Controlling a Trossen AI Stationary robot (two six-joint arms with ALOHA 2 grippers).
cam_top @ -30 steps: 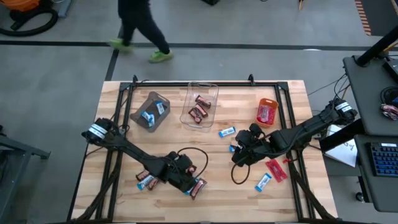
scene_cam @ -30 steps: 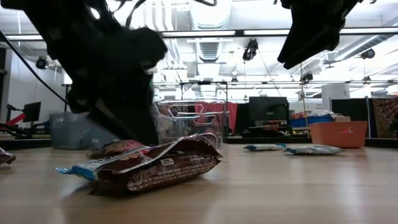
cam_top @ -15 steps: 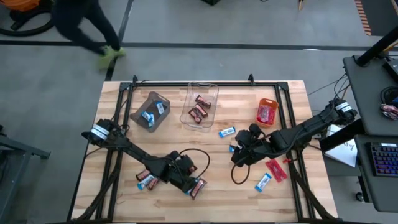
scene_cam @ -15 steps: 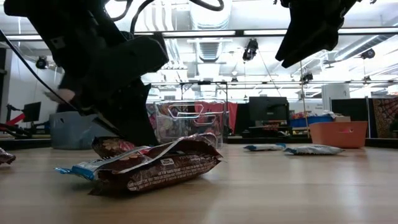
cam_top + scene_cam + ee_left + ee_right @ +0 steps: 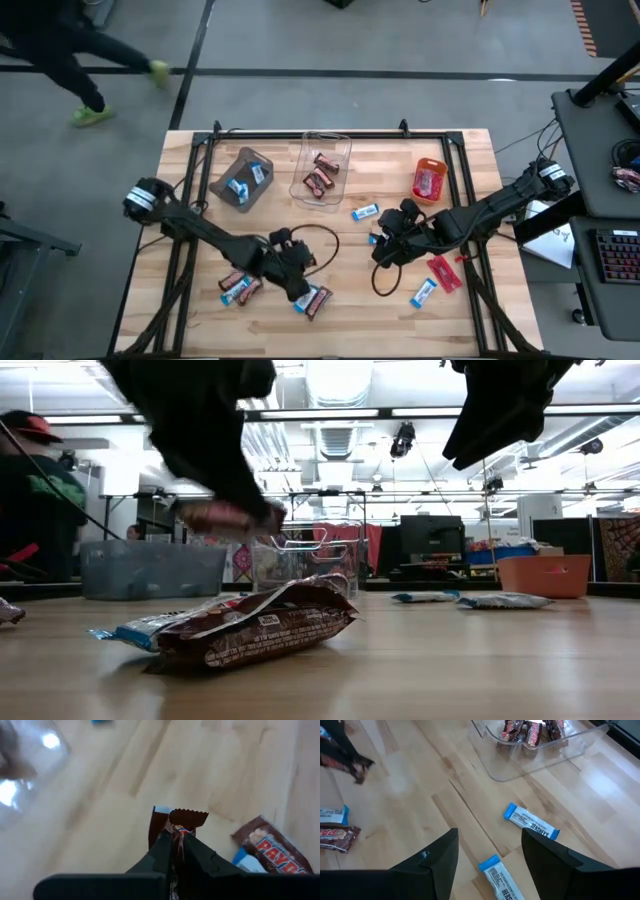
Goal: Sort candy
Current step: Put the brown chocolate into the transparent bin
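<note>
Your left gripper has closed on a dark brown candy bar and lifted it off the table, so one sorting pick is done (the clear bin seems its place). Your right gripper waits open above two blue-and-white bars.

High view looks straight down on the whole bench, low view level across it, wrist views close over the wood; all share the clear bin.

three bins: one grey bin, one clear bin, one orange bin. two blue-and-white bars in the grey bin, three loose on the table's right half; one red bar loose; one dark brown bar aloft.
</note>
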